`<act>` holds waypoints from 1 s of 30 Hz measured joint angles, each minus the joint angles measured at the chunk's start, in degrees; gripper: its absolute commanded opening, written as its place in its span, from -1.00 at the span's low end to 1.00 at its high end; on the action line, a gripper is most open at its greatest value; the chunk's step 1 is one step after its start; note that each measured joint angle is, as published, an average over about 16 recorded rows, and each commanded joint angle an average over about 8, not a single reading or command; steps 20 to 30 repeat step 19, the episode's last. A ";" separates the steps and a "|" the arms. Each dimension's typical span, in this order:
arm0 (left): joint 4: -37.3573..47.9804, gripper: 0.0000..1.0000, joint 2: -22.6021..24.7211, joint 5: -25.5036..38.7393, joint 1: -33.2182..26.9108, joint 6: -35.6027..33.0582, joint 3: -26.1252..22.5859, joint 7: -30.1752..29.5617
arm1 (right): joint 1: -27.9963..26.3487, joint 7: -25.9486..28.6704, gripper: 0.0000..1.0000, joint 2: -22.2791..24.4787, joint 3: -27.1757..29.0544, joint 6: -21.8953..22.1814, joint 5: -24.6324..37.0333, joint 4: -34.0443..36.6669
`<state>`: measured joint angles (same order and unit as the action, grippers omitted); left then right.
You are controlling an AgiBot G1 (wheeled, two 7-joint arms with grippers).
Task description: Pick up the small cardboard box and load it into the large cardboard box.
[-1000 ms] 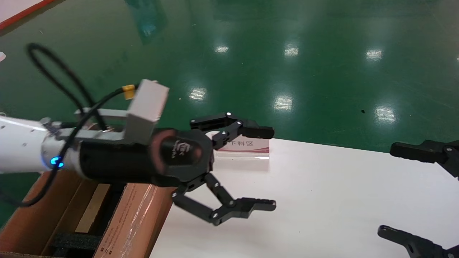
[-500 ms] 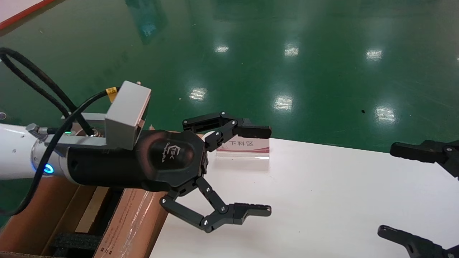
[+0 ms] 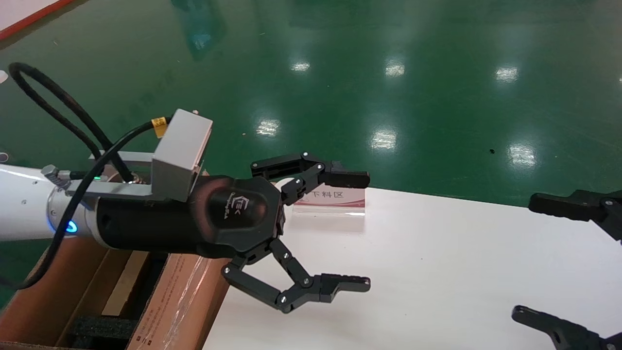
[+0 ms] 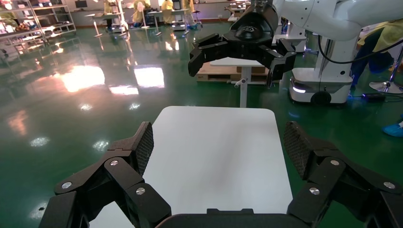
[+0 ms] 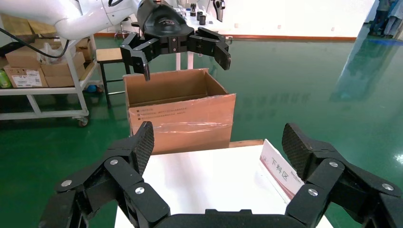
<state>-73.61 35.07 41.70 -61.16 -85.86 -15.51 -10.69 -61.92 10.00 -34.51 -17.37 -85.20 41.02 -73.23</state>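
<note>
The large cardboard box [image 3: 184, 287] stands open at the table's left end, with clear tape and red print on its side; it also shows in the right wrist view [image 5: 180, 118]. A light tan flat piece [image 3: 124, 282] lies inside it above black foam; I cannot tell whether this is the small cardboard box. No small box shows on the table. My left gripper [image 3: 368, 229] is open and empty, above the table just right of the carton, and shows in its own view [image 4: 218, 142]. My right gripper [image 3: 524, 256] is open and empty at the table's right end.
The white table [image 3: 437, 272] carries a small acrylic sign with red-edged Chinese print [image 3: 335, 199] at its far edge, right behind my left gripper's upper finger. Green glossy floor lies beyond. Shelves with cartons [image 5: 28, 71] stand behind the large box.
My left arm has barely moved. The gripper stays open and empty. The right arm has not moved.
</note>
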 measured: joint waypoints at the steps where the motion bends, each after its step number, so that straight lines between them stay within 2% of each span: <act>1: 0.00 1.00 0.00 0.02 -0.05 0.02 -0.06 -0.01 | 0.00 0.00 1.00 0.00 0.00 0.00 0.00 0.00; 30: 0.05 1.00 -0.05 0.14 -0.43 0.20 -0.56 -0.09 | 0.00 0.00 1.00 0.00 0.00 -0.01 0.00 0.00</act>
